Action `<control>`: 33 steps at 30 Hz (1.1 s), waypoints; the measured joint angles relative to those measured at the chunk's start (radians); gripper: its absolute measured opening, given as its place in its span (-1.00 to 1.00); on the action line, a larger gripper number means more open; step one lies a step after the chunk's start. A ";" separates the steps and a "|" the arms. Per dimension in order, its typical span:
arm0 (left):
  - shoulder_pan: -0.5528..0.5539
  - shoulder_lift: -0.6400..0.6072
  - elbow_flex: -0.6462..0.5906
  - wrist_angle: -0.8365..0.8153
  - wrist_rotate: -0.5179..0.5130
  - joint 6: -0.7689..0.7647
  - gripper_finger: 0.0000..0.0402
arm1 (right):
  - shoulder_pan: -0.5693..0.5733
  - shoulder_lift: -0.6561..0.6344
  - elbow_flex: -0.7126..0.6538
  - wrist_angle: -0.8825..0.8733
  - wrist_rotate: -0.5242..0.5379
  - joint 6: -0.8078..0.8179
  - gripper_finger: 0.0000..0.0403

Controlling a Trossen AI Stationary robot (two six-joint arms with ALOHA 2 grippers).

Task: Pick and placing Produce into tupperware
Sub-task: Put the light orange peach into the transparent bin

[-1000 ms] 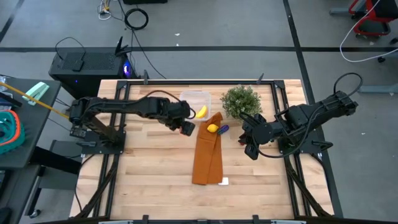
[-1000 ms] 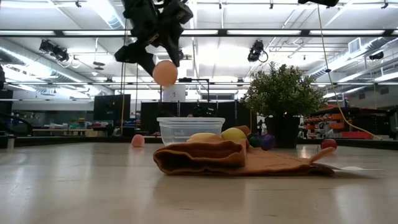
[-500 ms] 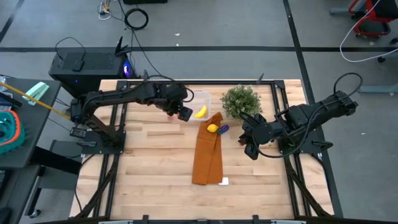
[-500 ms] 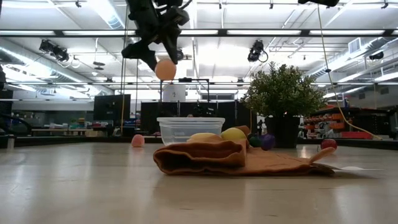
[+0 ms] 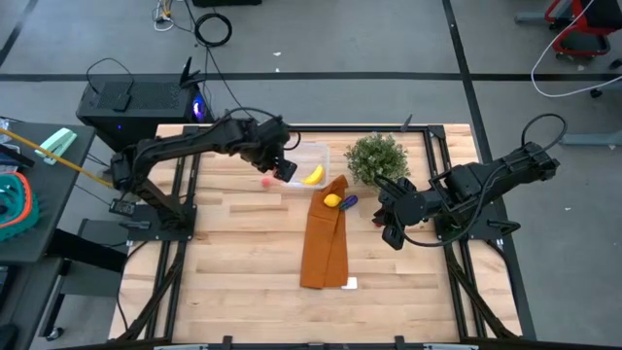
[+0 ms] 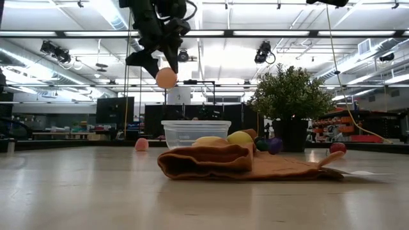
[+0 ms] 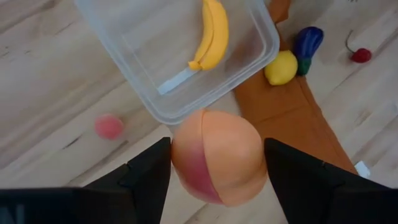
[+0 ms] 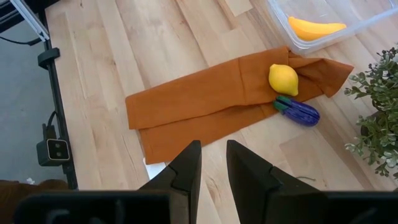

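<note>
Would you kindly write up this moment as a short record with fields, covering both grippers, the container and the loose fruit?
left gripper: raised near the tupperware's edge, shut on the peach
right gripper: waiting above the table, beside the cloth, holding nothing
tupperware: holds the banana
on cloth: lemon
beside lemon: purple piece
on bare table: small pink fruit, small red piece

Left hand (image 6: 155, 62) raised high, fingers clamped; right hand (image 5: 391, 231) waits higher, nearly closed.
</note>
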 joint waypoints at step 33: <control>0.025 0.476 0.518 -0.302 -0.069 0.335 0.23 | 0.000 0.000 0.000 0.000 0.000 0.035 -0.59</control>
